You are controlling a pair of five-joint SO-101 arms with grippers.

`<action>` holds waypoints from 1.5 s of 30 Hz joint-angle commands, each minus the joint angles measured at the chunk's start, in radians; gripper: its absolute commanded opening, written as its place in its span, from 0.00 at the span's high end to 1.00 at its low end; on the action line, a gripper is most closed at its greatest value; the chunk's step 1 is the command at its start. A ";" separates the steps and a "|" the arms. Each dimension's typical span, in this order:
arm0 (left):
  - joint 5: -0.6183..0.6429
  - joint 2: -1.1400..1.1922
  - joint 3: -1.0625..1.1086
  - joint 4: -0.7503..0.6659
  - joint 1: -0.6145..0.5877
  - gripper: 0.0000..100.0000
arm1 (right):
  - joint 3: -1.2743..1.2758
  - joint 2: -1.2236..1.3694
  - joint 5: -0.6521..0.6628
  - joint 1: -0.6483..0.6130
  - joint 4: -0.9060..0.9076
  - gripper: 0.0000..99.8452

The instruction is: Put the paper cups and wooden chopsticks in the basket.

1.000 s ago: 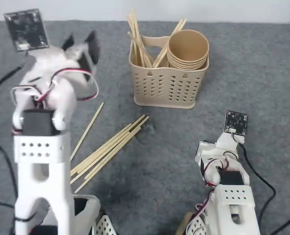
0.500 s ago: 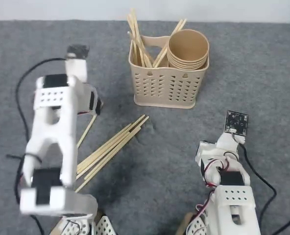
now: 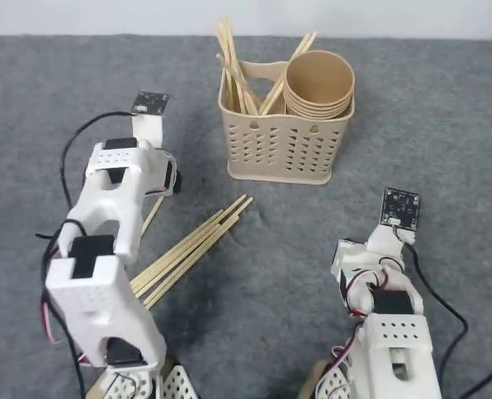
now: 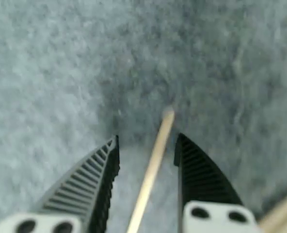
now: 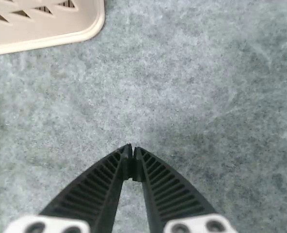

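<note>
— Start with the big things, seen from the high view.

— A grey mat [image 3: 445, 125] covers the table. The left arm [image 3: 113, 216] stretches from 7 o'clock up towards 10 o'clock. The right arm [image 3: 387, 324] sits folded at 5 o'clock.

— And the basket?

— The basket [image 3: 283, 150] stands upright at 12 o'clock. A nested stack of paper cups [image 3: 318, 83] sits in its 3 o'clock half. The standing chopsticks [image 3: 233, 62] lean in the 9 o'clock half, with a couple slanting towards the cups.

— What is still on the mat?

— The loose chopsticks [image 3: 192, 245] lie in a bundle at the basket's 7 o'clock, running from 2 o'clock down to 8 o'clock. Their lower ends pass under the left arm. A single chopstick [image 3: 150, 218] lies just beside them on their 9 o'clock side, mostly hidden by that arm.

— Where is that one relative to the left gripper?

— The left gripper [image 4: 147, 138] is partly open, low over the mat. The single chopstick [image 4: 153, 165] runs lengthwise through the gap between the two fingers. It sits nearer one finger but clear of both, and its tip reaches just past the fingertips. Nothing is gripped.

— And the right gripper?

— The right gripper [image 5: 132, 148] is clenched, tips pressed together with nothing between them. It hangs over bare mat, well apart from the basket's corner [image 5: 46, 24].
</note>
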 commanded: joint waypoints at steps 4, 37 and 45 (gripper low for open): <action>-0.005 -0.006 -0.027 -0.043 -0.002 0.89 | -0.009 -0.025 0.023 0.008 -0.025 0.99; -0.005 -0.930 0.234 0.293 -0.044 0.99 | -0.009 -0.025 0.023 0.012 -0.025 0.99; -0.002 -1.301 0.680 -0.072 -0.046 0.99 | -0.009 -0.025 0.023 0.008 -0.025 0.99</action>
